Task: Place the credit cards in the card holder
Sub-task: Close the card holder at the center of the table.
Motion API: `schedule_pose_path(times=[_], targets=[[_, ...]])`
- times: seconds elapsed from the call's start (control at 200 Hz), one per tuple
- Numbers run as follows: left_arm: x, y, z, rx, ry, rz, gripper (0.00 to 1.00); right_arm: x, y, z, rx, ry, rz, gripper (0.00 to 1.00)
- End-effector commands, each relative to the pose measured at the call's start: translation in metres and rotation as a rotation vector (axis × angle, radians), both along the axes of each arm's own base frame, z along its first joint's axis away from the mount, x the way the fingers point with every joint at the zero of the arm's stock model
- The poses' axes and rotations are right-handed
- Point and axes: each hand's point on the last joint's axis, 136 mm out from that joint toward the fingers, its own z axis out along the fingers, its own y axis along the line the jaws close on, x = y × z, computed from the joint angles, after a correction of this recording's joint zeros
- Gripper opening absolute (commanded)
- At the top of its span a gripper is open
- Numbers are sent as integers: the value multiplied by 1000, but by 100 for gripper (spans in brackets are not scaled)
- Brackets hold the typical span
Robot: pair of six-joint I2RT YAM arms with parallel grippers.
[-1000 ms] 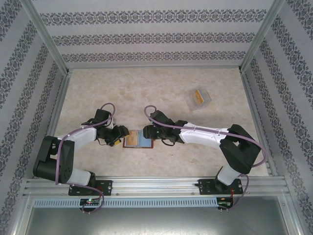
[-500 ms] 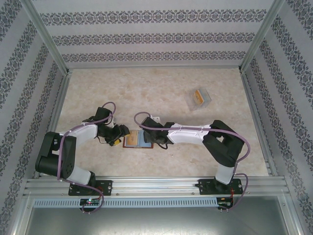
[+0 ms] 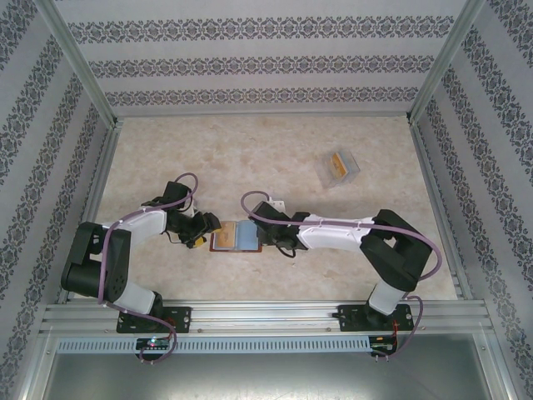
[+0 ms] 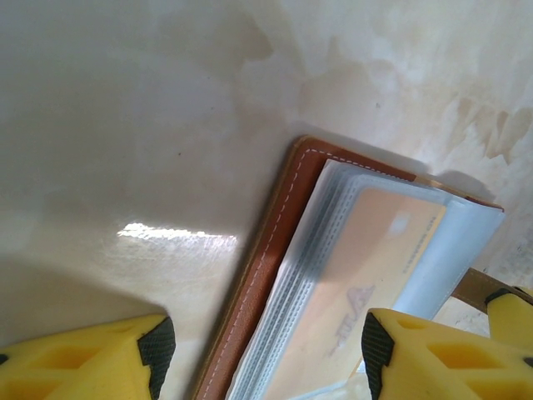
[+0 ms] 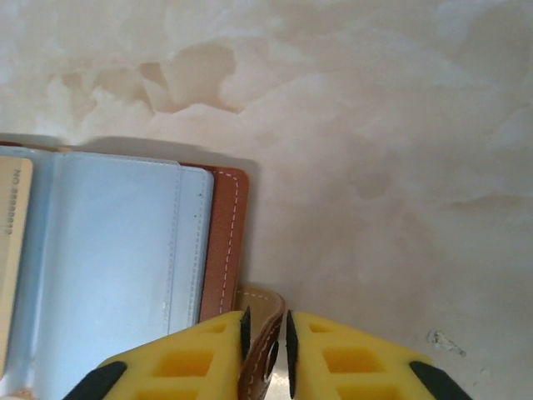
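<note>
1. Reddish-brown leather formed the folding card holder (image 3: 243, 237), which lay opened flat on the pale marbled table (image 3: 250, 158). Its blue-grey inside faced up, and it sat near the front edge, between the two arms.
2. Its long axis ran left to right across the table. The small leather closing tab (image 5: 266, 302) stuck out from the right-hand end, pointing toward the right arm.
3. On that tab the right gripper (image 5: 265, 337) had its yellow fingers (image 5: 200, 354) drawn almost together, so that only the strap's thickness parted the black pads.
4. At the opposite end the left gripper (image 4: 262, 354) stood wide apart and held nothing. One pad (image 4: 156, 350) was over bare table and the other over the clear plastic sleeves (image 4: 308, 250); whether either touched the card holder could not be told.
5. A flat orange-tan credit card (image 4: 366, 267) lay among those sleeves in the left half. Its long sides ran parallel to the stitched leather edge — crosswise to the opened card holder's length.
6. A clear plastic box (image 3: 339, 168) sat well apart toward the far right, with another orange card (image 3: 336, 162) inside it.
</note>
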Motion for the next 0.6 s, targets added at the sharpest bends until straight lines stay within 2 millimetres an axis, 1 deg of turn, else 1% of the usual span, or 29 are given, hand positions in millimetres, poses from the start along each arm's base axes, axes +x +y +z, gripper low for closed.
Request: schedule_pose_path(times=[0.0,0.095,0.145,0.215,0.295,0.355,0.45,0.515,0.56,0.595], targets=[[-2,-18,-23,-26,-8,-86,65,4,16,11,117,-23,18,16],[1,-22,-25,-52,-8,-77,63,6,28,7,196,-2,40,11],[2,-25,-23,-74,-9,-81,62,6,32,1,237,14,43,9],[4,-32,-16,-117,-11,-77,60,8,37,-4,295,30,38,6],[7,-39,1,-178,-38,-67,59,7,43,-6,325,42,51,5],[11,-44,20,-200,-80,-71,58,7,47,-6,340,40,64,4],[16,-45,51,-201,-152,-89,58,10,53,-3,365,36,68,4],[18,-46,67,-200,-201,-93,58,11,59,-2,381,36,80,4],[20,-46,73,-200,-230,-97,58,12,60,-3,386,37,82,4],[21,-47,74,-199,-234,-100,58,12,62,-3,392,37,84,4]])
